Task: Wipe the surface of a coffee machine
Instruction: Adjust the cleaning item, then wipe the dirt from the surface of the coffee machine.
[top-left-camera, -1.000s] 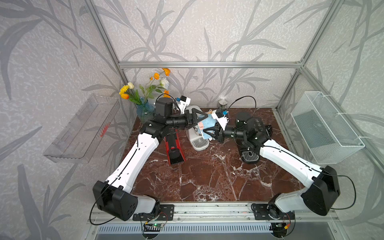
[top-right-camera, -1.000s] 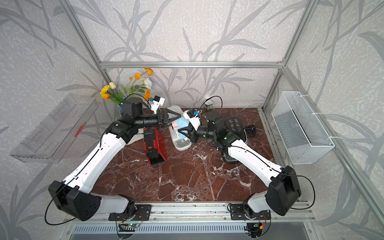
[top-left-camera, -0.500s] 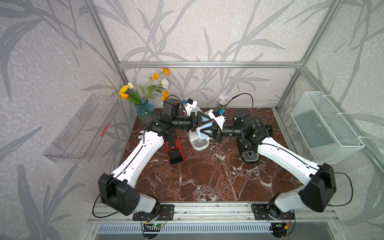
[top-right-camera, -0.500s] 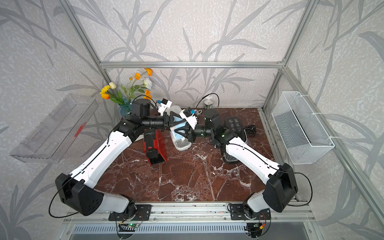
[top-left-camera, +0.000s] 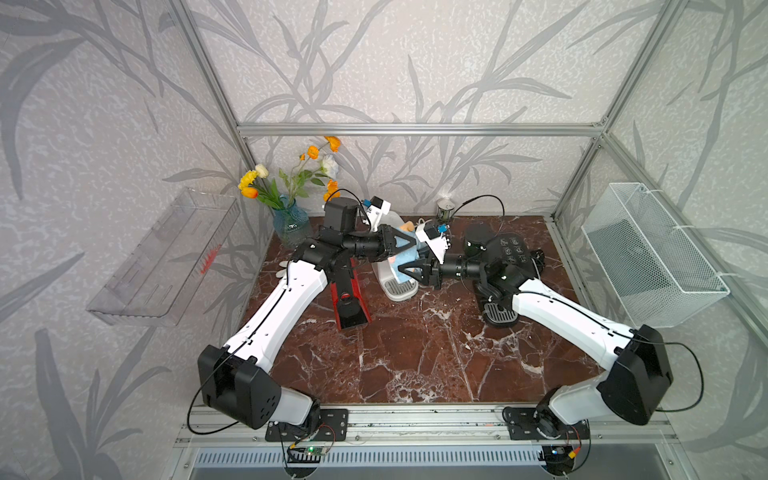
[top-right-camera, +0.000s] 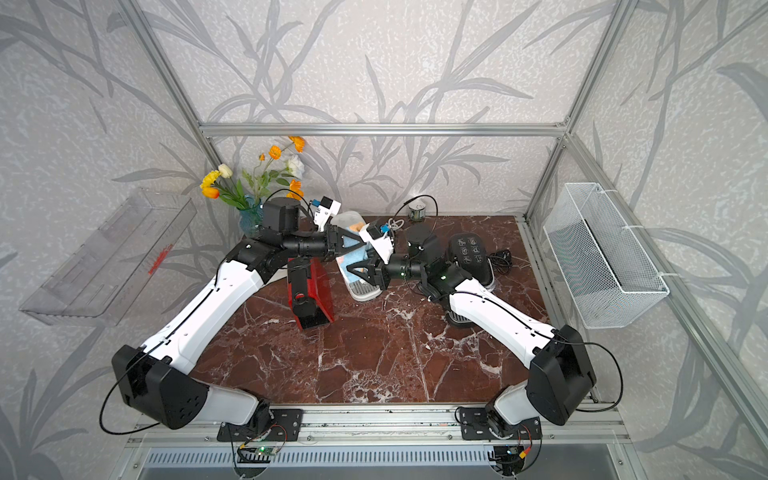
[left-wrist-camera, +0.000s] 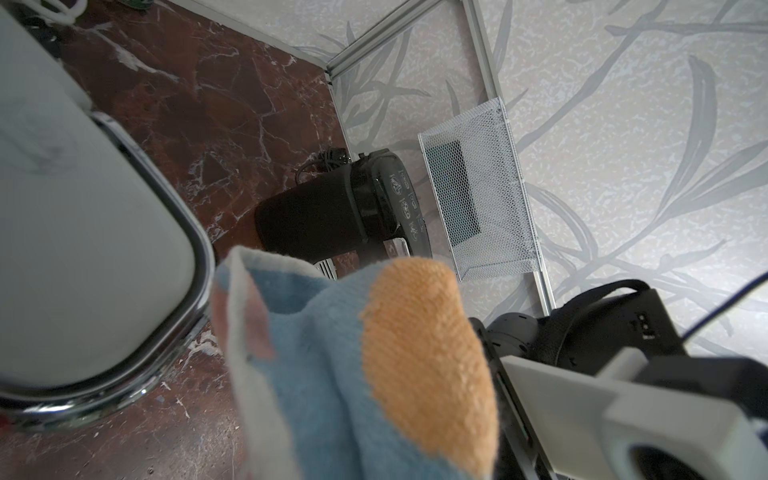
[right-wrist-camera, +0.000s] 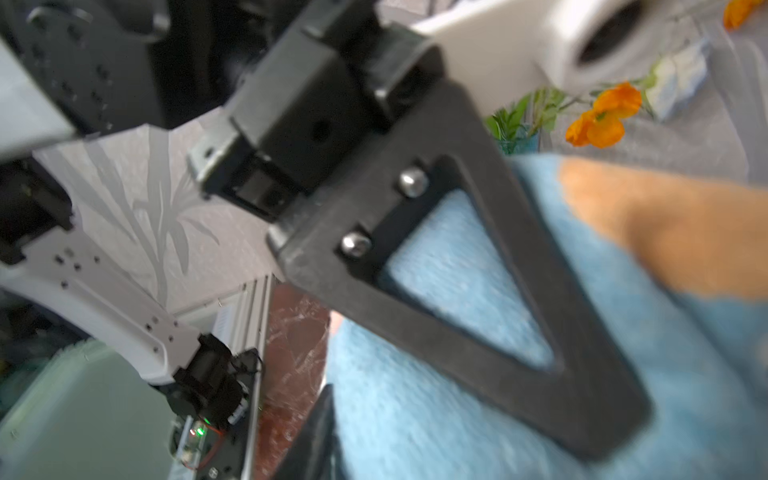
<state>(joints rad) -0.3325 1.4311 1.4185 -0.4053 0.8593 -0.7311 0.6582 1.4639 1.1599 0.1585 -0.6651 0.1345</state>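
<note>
The left gripper (top-left-camera: 412, 246) was clenched on the cloth (top-left-camera: 402, 260), held between its fingers just above the white coffee machine (top-left-camera: 397, 287). The right gripper (top-left-camera: 402, 272) met the cloth opposite; whether it gripped was unclear.

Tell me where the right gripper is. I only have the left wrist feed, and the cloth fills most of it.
Observer: In both top views the right gripper meets the left gripper nearly tip to tip at the cloth, above the white coffee machine.
Operator: What stands beside the white machine on my arm's side?
Observer: A red coffee machine, close beside it, with its back end hidden under the left arm.
Operator: Can the right wrist camera see my fingers?
Observer: Blurred, but yes. One left finger lies against the blue cloth, which shows through its triangular cut-out.
</note>
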